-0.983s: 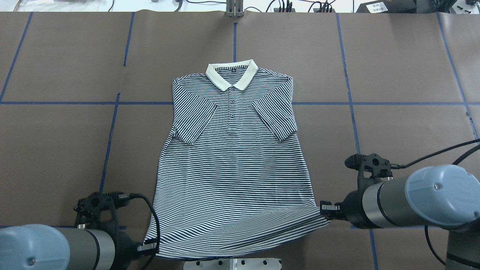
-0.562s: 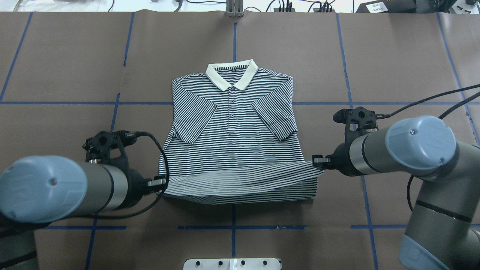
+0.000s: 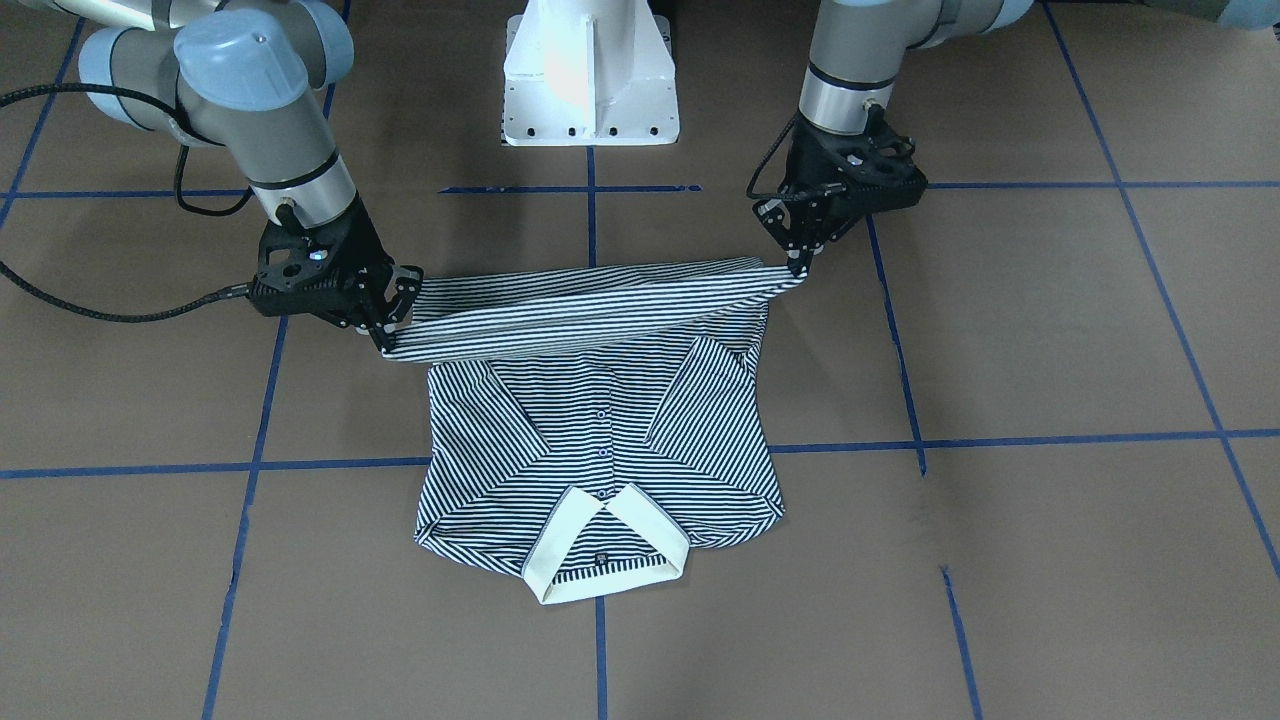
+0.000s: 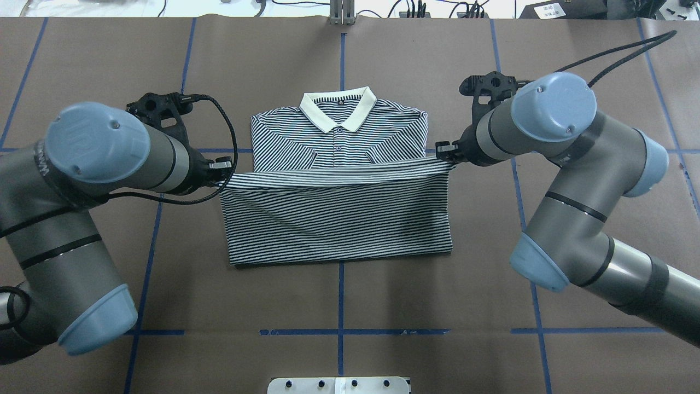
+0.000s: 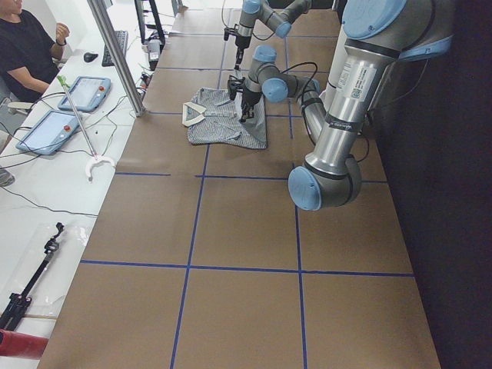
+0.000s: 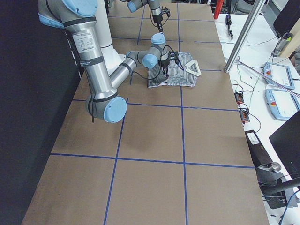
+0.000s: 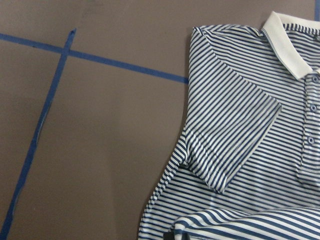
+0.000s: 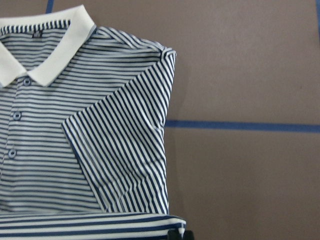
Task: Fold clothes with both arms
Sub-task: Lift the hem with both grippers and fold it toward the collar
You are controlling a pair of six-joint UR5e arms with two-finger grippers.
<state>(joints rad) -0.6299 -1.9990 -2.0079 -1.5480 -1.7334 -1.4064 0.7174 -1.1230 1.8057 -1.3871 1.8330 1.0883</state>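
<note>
The striped polo shirt (image 4: pixel 339 224) lies face up at the table's middle, cream collar (image 4: pixel 338 109) at the far side and sleeves folded in. Its lower half is being doubled over toward the collar. My left gripper (image 4: pixel 224 167) is shut on the hem's left corner and my right gripper (image 4: pixel 445 150) on its right corner. The hem is stretched taut between them, just above the chest. In the front-facing view the left gripper (image 3: pixel 795 260) is at the right and the right gripper (image 3: pixel 390 335) at the left. The wrist views show the sleeves (image 7: pixel 230 135) (image 8: pixel 120 145) with the hem at the bottom edge.
The white pedestal (image 3: pixel 590 70) stands at the robot's side of the table. Blue tape lines (image 4: pixel 340 295) cross the brown table cover. A side desk with tablets (image 5: pixel 73 96), a metal post (image 5: pixel 115 54) and a seated person (image 5: pixel 23 46) lie beyond the far edge.
Both grippers have carried the hem away from the robot toward the collar. The lower half of the shirt is now held up, partway folded toward the collar, with a fold line nearer the robot.
</note>
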